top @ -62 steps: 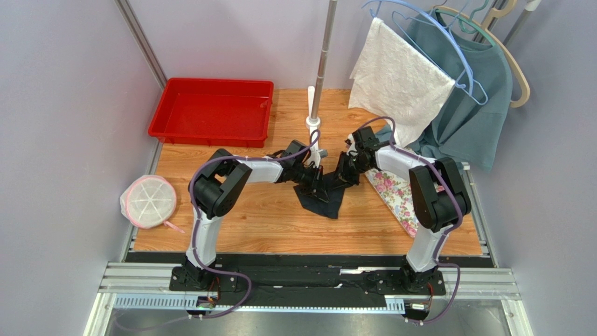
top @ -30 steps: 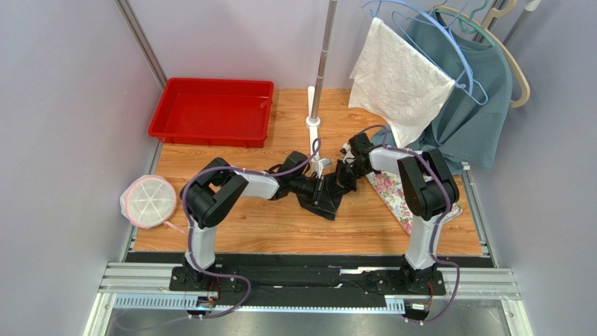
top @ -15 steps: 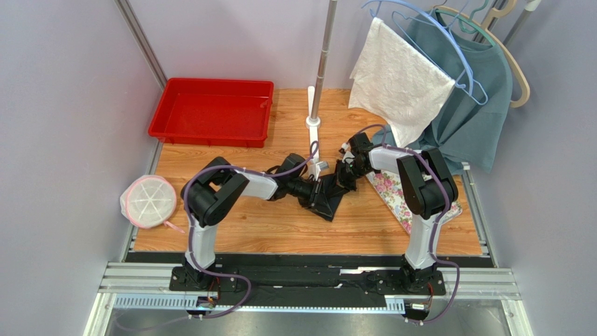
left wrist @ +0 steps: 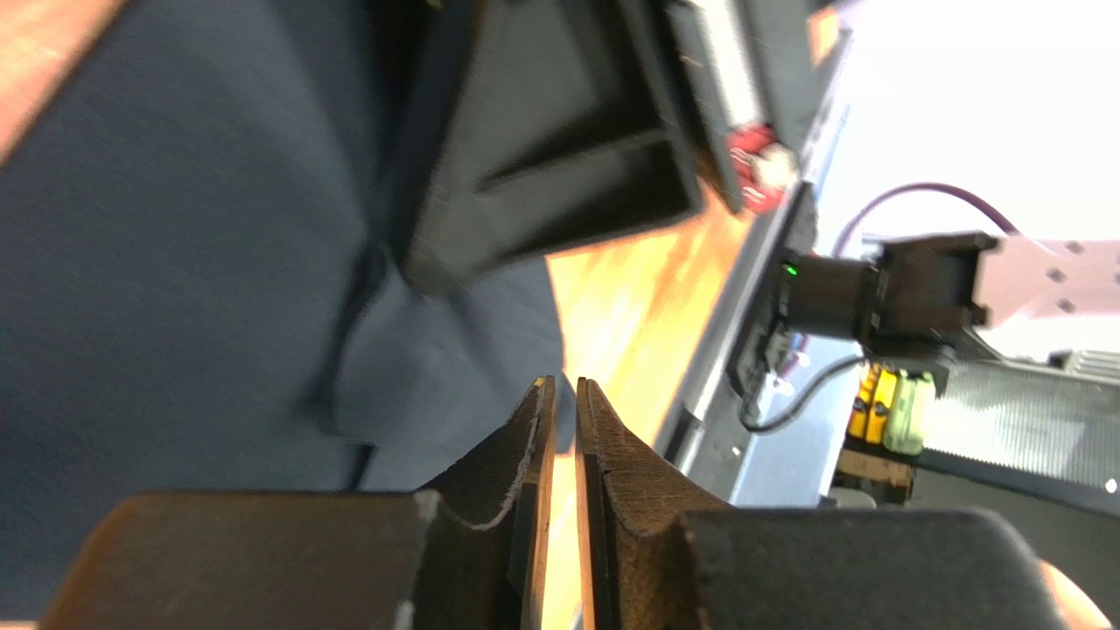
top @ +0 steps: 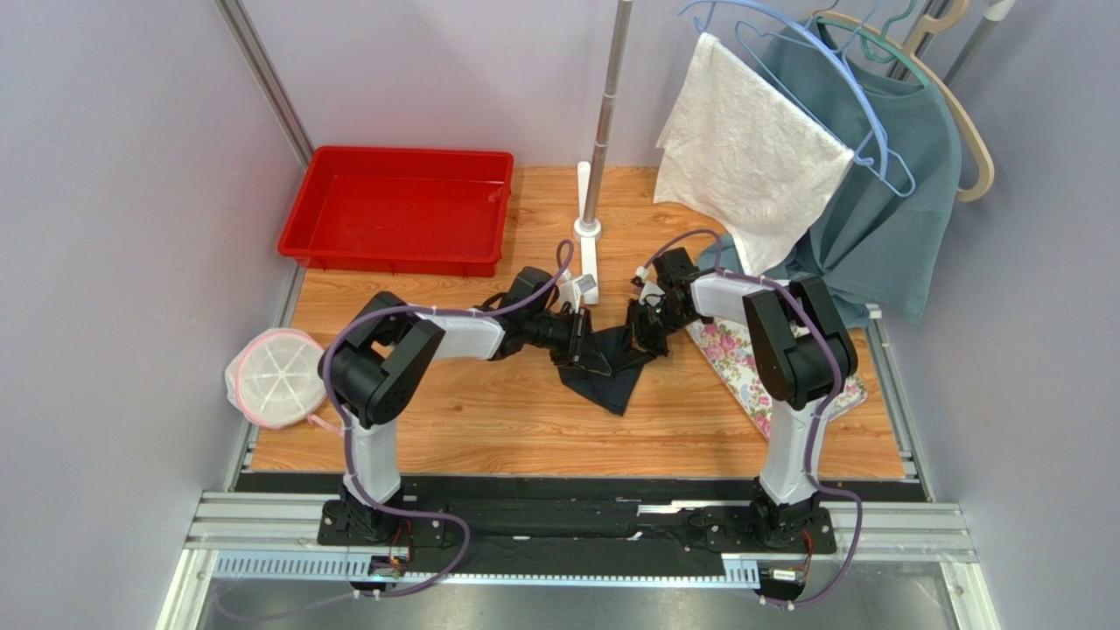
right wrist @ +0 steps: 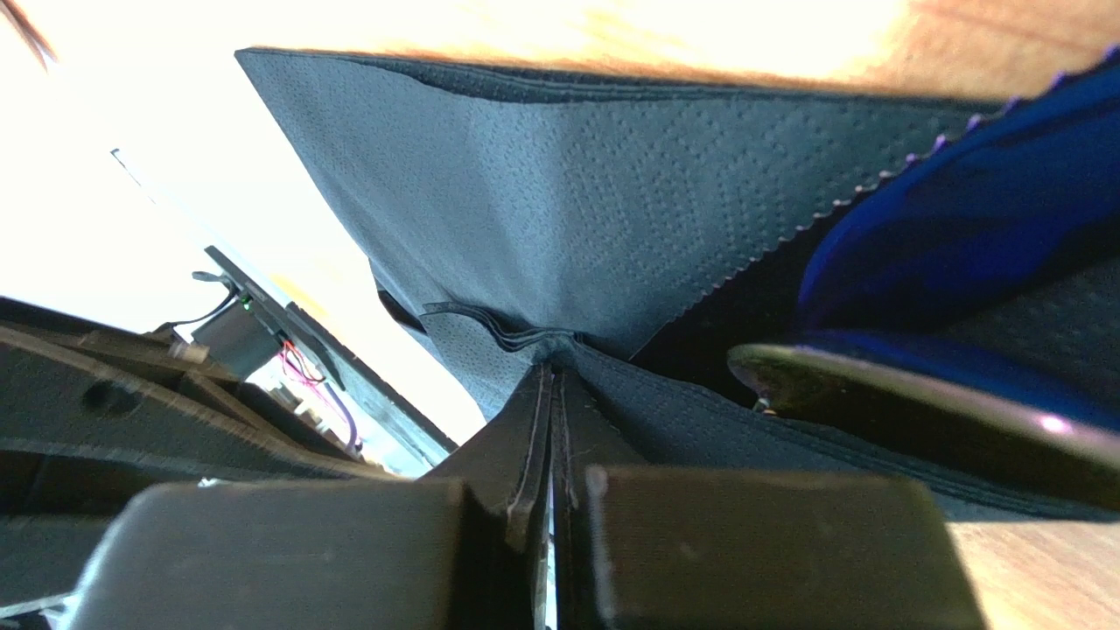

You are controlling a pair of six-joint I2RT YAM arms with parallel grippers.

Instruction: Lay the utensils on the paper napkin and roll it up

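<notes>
**Napkin gathered at mid-counter, roll only part made**

The wooden counter [top: 460,420] carries a red plastic tray [top: 388,263] at its far left and a floral-patterned rectangular mat [top: 743,368] on the right. A teal garment [top: 894,197] and a white textured cloth [top: 749,145] hang on hangers at the far right. None of these is involved in the job.

Both of my arms reach in to meet at the middle of the counter, over the thin black paper napkin [top: 607,368]. It lies just left of the floral mat. From above it no longer reads as a flat square: it is bunched into a dark wedge that tapers to a point toward me.

In the right wrist view, one of the utensils, a slim piece with a dark blue handle [right wrist: 947,250], lies against the napkin under a raised flap with a scalloped edge. I cannot count the other pieces, or see whether all of them are inside.

The right tool [right wrist: 550,374] has its fingers pressed together on a gathered fold of the napkin, which puckers at their tips. The left tool [left wrist: 563,387] sits at the napkin's left edge with only a thin slit between its fingers. I cannot tell whether any paper is caught in it.

My reading is that placing the utensils looks done or nearly done, and wrapping has begun as a loose fold. What is left is to turn the sheet fully around the cutlery into a tight roll and let go.
</notes>
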